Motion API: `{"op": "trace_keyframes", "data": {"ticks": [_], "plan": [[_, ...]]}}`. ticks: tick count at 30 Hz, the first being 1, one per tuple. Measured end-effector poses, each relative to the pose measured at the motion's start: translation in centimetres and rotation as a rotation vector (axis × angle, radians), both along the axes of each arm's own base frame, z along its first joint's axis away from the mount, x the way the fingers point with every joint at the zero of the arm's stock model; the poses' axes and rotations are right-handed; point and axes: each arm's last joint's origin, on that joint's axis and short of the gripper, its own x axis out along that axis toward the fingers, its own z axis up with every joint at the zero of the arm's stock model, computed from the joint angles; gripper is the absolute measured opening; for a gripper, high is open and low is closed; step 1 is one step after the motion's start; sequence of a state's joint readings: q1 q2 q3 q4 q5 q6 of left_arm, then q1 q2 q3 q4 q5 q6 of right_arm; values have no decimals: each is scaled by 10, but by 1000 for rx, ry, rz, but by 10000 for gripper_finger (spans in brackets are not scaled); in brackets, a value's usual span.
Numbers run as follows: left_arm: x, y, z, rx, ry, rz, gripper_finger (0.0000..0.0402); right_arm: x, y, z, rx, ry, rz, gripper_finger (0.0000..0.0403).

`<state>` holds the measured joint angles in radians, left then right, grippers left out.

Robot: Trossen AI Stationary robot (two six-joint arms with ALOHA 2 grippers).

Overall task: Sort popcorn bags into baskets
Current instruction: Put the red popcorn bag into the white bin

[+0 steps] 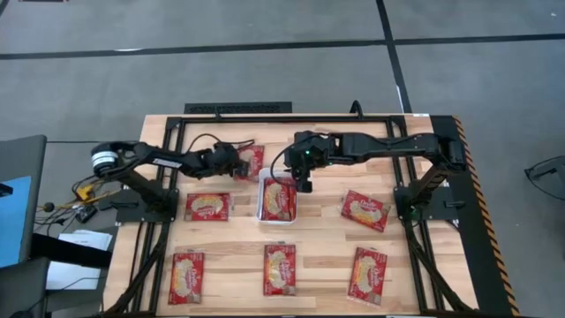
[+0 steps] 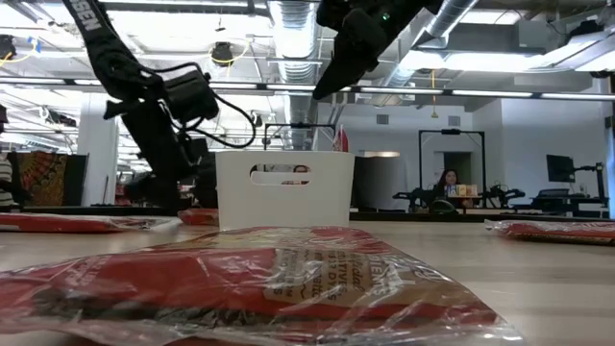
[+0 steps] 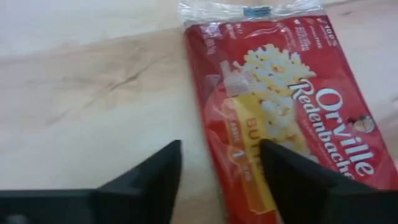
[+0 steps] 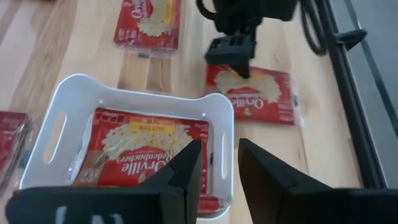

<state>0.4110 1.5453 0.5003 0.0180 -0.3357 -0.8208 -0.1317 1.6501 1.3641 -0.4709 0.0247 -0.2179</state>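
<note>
Several red popcorn bags lie flat on the wooden table. One bag lies inside the white basket at the table's middle. My left gripper is open, low over the far-left bag. One finger stands over the bare wood and the other over the bag's face. My right gripper hangs above the basket's wall. Its fingers stand a little apart with nothing between them. My left gripper slants down at the far-left bag, its fingers on either side of the bag's long edge. One finger is over the red wrapper. Whether it touches the bag I cannot tell.
Other bags lie left of the basket, right of it, and in a row along the near edge. A black frame runs round the table. Bare wood lies between the rows.
</note>
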Motion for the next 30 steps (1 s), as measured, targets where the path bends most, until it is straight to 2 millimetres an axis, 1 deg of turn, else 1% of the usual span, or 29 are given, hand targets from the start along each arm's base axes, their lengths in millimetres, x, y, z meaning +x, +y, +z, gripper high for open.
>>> {"op": "trace_keyframes", "data": {"ticks": [3,7,10,12,18,22,26,30], "plan": [[3,1,-6,7,-4,5,157,-1,0,-4,2,14,0,118],[2,1,-4,21,9,-3,73,-2,-3,-5,3,21,-9,115],[-3,5,0,32,30,-32,26,-3,-7,-5,4,25,-21,115],[-6,9,4,29,25,-53,7,-6,-10,-3,8,27,-33,115],[-17,21,18,4,-35,-80,11,-6,-12,-2,23,20,-54,115],[-22,25,32,40,-88,-45,29,-7,-11,-2,24,23,-52,115],[-23,26,43,78,-134,-35,74,-6,-11,-2,24,21,-52,115],[-22,27,43,99,-141,-23,142,-6,-12,-2,22,17,-53,115]]}}
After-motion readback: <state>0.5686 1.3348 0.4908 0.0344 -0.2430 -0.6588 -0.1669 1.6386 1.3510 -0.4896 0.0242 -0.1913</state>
